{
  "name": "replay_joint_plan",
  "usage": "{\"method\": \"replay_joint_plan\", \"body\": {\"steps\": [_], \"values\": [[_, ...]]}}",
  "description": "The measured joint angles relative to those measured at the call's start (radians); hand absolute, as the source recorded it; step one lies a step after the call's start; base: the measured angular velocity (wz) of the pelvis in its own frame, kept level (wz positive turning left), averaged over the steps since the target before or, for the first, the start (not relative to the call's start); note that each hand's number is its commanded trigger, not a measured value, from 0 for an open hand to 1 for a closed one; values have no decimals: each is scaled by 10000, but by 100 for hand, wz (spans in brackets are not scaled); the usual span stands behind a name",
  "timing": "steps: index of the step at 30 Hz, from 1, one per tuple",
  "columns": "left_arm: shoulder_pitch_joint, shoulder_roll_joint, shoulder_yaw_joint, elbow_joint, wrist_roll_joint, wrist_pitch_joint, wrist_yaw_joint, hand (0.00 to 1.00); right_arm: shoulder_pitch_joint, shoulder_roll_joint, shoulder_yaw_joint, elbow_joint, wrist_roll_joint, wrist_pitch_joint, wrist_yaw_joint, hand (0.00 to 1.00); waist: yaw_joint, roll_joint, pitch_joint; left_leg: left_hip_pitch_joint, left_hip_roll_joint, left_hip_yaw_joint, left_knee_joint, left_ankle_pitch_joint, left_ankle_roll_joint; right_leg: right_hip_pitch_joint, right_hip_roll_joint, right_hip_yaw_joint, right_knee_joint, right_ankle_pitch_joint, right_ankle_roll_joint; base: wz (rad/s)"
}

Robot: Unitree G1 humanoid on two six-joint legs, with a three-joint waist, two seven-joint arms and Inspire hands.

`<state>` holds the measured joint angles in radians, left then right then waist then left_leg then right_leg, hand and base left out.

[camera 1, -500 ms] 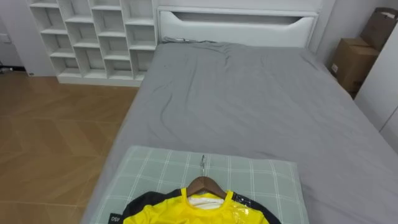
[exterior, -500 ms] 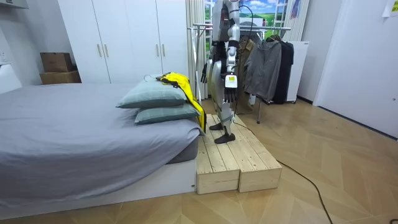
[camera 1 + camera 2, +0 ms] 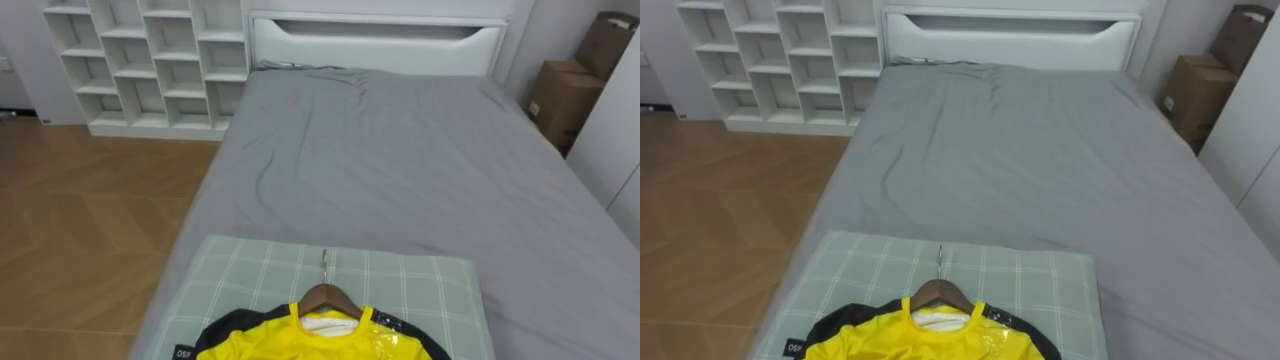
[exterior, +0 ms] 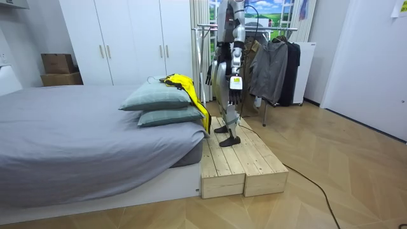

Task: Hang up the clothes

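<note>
Room view: left hand (image 4: 234,96), right hand (image 4: 208,74) hanging empty, finger curl impossible to tell. Best gripped on wooden hanger (image 3: 330,297) under hook, lifting yellow jersey (image 3: 290,345) level.

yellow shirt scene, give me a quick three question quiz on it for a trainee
1. True or false: the yellow shirt is already on a wooden hanger.
2. What does the shirt lie on? A the floor, B the checked pillow, C the clothes rack.
3. In the room view, what does the robot stand on?

Key: 1 true. 2 B. 3 the wooden platform at the end of the bed.
</note>
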<state>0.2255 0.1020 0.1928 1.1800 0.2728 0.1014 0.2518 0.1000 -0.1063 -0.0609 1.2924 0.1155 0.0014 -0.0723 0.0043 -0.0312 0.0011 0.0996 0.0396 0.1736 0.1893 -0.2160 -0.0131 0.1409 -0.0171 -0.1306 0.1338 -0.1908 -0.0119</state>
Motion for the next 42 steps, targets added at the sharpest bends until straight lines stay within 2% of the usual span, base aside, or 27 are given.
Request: {"method": "replay_joint_plan", "body": {"steps": [13,18,19,23,30,34,39,42], "values": [[-99,-2,-1,-59,-79,-37,752,0,-46,-39,257,-3,5,1,-211,0,4,47,-3,-14,0,30,-15,0,0,-50,-2,6,5,0,0,0],[-141,-15,334,-644,-106,-496,1662,0,-44,-52,399,7,-51,-19,-284,0,10,44,-2,-15,-3,16,-15,0,0,-37,1,0,-1,0,0,0],[-193,-12,380,-781,-259,-705,1963,0,-47,-55,418,4,-58,-22,-292,0,37,45,-3,-5,-3,16,-16,0,0,-25,1,0,0,0,1,0],[-488,4,380,-1004,-262,-1207,2881,0,-65,-79,738,4,-54,-95,-383,0,8,36,3,-37,-11,-102,-22,1,0,-38,-3,-72,-11,0,0,4],[-450,40,175,-1812,-236,-1884,4347,0,-63,-150,895,-6,-125,-249,-487,0,3,55,-9,-38,-19,-127,-25,3,-2,-38,-2,-91,-15,-1,0,0],[-644,40,156,-1925,-235,-1980,4811,0,-128,-147,895,-75,-128,-252,-460,0,-23,48,-11,-47,-19,-125,1,2,-2,-37,-6,-88,-5,-1,0,0],[-675,117,-276,-2402,147,-2136,5380,0,-128,-155,879,-76,-189,-260,-469,0,-82,81,-7,-61,-19,-127,3,3,-1,-29,-1,-72,-1,-1,0,0],[-677,206,-549,-2694,425,-2198,5735,0,-212,-155,874,-37,-503,-265,-560,0,-288,140,-7,-85,-22,-138,-8,4,-1,-35,2,-69,-4,-1,0,0]]}}
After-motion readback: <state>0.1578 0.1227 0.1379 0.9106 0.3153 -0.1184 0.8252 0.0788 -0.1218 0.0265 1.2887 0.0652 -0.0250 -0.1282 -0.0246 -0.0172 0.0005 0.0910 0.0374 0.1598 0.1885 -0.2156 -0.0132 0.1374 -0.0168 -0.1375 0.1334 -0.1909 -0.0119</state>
